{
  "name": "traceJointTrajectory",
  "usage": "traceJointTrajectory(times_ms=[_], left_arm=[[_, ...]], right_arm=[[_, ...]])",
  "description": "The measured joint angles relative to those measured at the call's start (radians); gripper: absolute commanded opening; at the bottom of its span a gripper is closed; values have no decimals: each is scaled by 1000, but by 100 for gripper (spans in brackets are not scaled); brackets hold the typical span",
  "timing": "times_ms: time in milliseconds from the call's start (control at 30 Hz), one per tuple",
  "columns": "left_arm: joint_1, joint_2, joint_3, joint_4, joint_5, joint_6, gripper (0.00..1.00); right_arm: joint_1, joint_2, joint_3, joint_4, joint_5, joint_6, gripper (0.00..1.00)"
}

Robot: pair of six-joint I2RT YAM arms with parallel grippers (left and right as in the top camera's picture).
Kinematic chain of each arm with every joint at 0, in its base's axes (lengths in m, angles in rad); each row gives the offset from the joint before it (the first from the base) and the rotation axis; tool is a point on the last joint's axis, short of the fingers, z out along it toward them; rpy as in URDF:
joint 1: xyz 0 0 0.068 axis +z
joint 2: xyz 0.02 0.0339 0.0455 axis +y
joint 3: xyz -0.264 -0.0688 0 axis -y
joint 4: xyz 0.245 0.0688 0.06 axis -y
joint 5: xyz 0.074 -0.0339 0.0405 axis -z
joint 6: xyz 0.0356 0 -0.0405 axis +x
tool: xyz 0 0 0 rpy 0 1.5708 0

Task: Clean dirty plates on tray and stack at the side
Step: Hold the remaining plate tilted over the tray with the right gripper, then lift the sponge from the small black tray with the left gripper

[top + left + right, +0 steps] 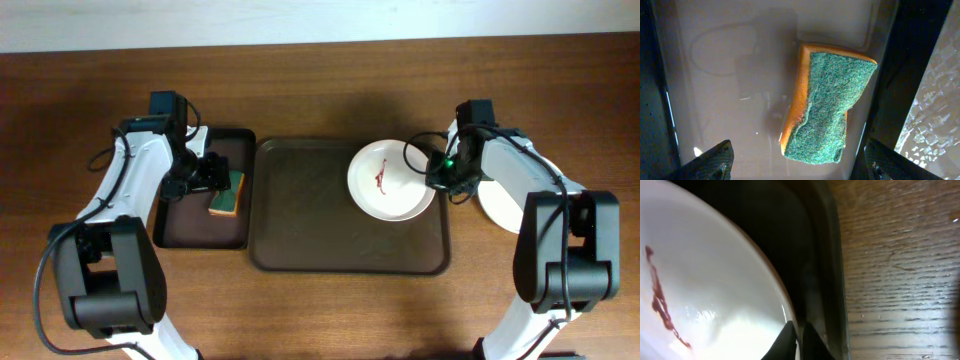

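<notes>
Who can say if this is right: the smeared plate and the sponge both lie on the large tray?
Wrong on the sponge: it lies in the smaller black tray; the smeared plate does lie on the large tray. The overhead view shows it.

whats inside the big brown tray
One plate with a red smear, in the far right corner; the rest of the tray is bare. The right jaws hide a bit of the plate's right rim.

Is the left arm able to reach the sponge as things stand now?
Probably yes. The sponge lies uncovered in the small tray, right in front of the left gripper, whose fingers are open wide. Nothing is seen in the way.
</notes>
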Motion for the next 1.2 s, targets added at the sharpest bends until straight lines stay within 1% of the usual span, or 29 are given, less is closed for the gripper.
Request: traceJointTrajectory(times_ms=[133,233,300,333,400,433,467,567,700,900,1200], left_arm=[[0,0,0,0,0,0,82],[0,0,0,0,0,0,82],[0,0,0,0,0,0,79],[0,0,0,1,0,0,77],[0,-2,-13,19,0,0,64],[0,-4,-26,34,0,4,60],[0,-6,-43,60,0,5,59],[-6,-8,-89,131,5,7,60],[-47,-8,-104,169,6,7,60],[-103,-8,-105,192,8,7,56],[-105,-8,-115,193,8,7,56]], right_arm=[[32,0,0,-13,-7,-3,4],[140,0,0,-11,-27,8,4],[216,0,0,-6,-34,31,4],[253,0,0,1,-39,46,4],[283,0,0,3,-45,61,4],[286,0,0,4,-45,64,4],[286,0,0,4,-45,64,4],[286,0,0,4,-45,65,4],[286,0,0,3,-45,68,4],[286,0,0,4,-45,68,4],[286,0,0,4,-45,73,4]])
